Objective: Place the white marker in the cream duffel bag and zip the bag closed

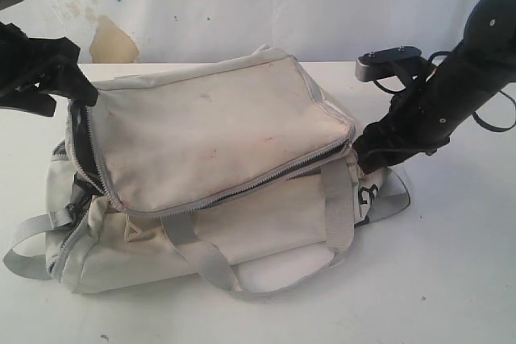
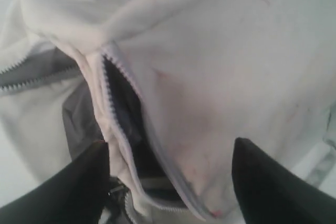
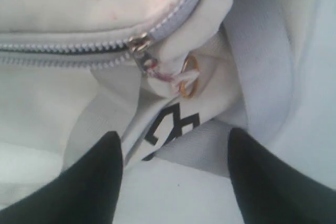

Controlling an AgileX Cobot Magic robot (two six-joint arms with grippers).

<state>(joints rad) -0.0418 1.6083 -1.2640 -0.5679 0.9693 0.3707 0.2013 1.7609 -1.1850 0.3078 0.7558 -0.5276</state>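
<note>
The cream duffel bag (image 1: 218, 167) lies on the white table, its top flap lowered but the grey zipper (image 1: 242, 187) still parted along the front edge. Dark lining shows through the gap (image 2: 126, 114). My left gripper (image 2: 170, 161) is open at the bag's left end, its fingers (image 2: 84, 182) straddling the flap's corner. My right gripper (image 3: 176, 156) is open at the bag's right end, just short of the zipper slider (image 3: 139, 43) with its gold ring (image 3: 189, 77). The white marker is out of view.
A pale grey strap (image 1: 24, 251) loops out at the bag's left. Black lettering (image 3: 173, 124) marks the right end panel. A stained white wall (image 1: 113, 38) stands behind the table (image 1: 451, 279).
</note>
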